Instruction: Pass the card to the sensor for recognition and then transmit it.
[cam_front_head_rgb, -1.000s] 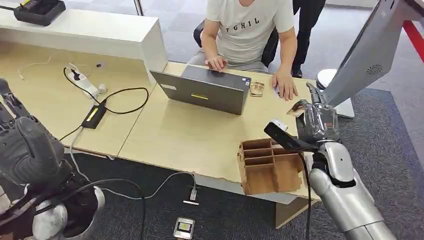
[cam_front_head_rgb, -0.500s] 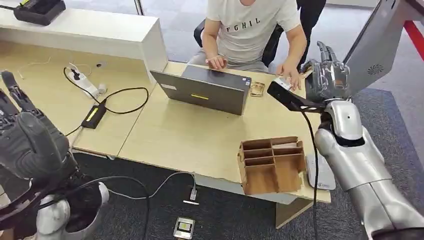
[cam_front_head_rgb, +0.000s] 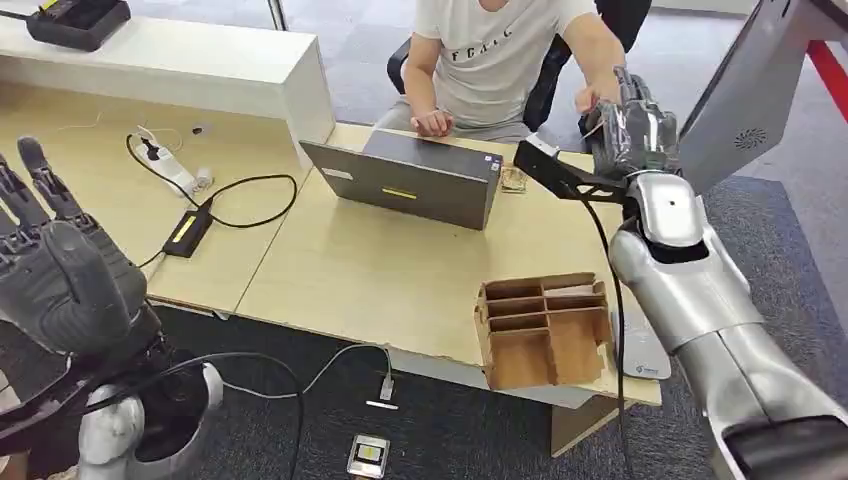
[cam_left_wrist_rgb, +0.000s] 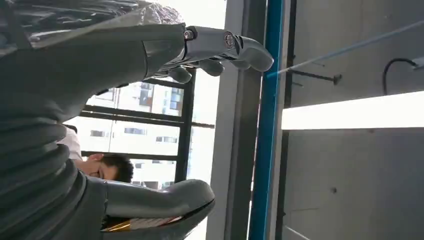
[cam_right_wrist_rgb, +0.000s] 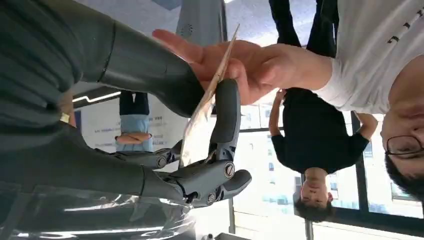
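My right hand (cam_front_head_rgb: 632, 125) is raised over the far right of the table, in front of the seated person. In the right wrist view it (cam_right_wrist_rgb: 150, 125) pinches a thin pale card (cam_right_wrist_rgb: 207, 102) between thumb and a finger. The person's hand (cam_right_wrist_rgb: 250, 65) grips the card's other end, and that hand (cam_front_head_rgb: 597, 97) meets mine in the head view. A white flat device (cam_front_head_rgb: 640, 352) lies on the table's right edge beside the wooden box. My left hand (cam_front_head_rgb: 55, 270) is held up at the left with fingers spread and nothing in it (cam_left_wrist_rgb: 75, 100).
An open grey laptop (cam_front_head_rgb: 410, 180) sits before the person. A wooden compartment box (cam_front_head_rgb: 540, 325) stands at the table's front right. A grey monitor back (cam_front_head_rgb: 740, 100) rises at the right. A power strip and cables (cam_front_head_rgb: 185, 185) lie on the left table.
My right hand has risen from beside the wooden box up towards the person. The person's hand left the table and took hold of the card. My left hand rose a little.
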